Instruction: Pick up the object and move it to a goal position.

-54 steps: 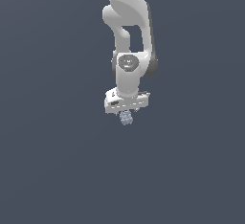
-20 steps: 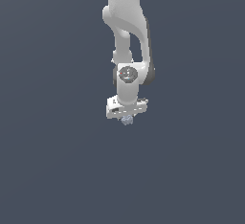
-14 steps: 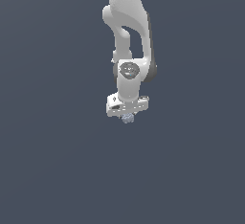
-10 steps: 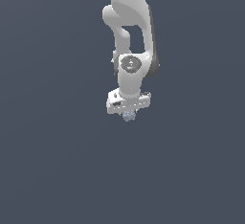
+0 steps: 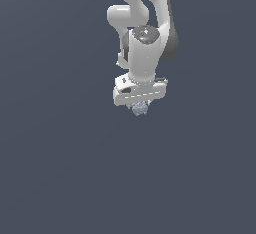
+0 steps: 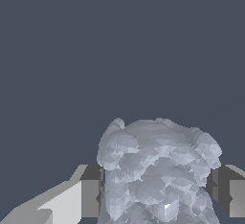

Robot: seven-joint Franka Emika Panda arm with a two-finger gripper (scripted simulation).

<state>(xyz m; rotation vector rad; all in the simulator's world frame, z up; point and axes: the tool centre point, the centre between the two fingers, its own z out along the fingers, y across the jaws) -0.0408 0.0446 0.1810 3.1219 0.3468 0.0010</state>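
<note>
The object (image 5: 139, 108) is a small lumpy pale grey-blue clump. In the exterior view it sticks out just below the white hand of my arm. My gripper (image 5: 139, 107) is shut on it, and most of the fingers are hidden behind the hand. In the wrist view the object (image 6: 158, 170) fills the space between the two dark finger pads (image 6: 91, 196), which press on its two sides. It hangs above the plain dark grey floor.
The white arm (image 5: 142, 28) comes down from the top of the exterior view. Around it there is only the flat dark grey floor (image 5: 60, 168). No goal marker shows.
The arm with the held object has risen a little and shifted slightly toward the exterior view's right. The grip on the object is the same.
</note>
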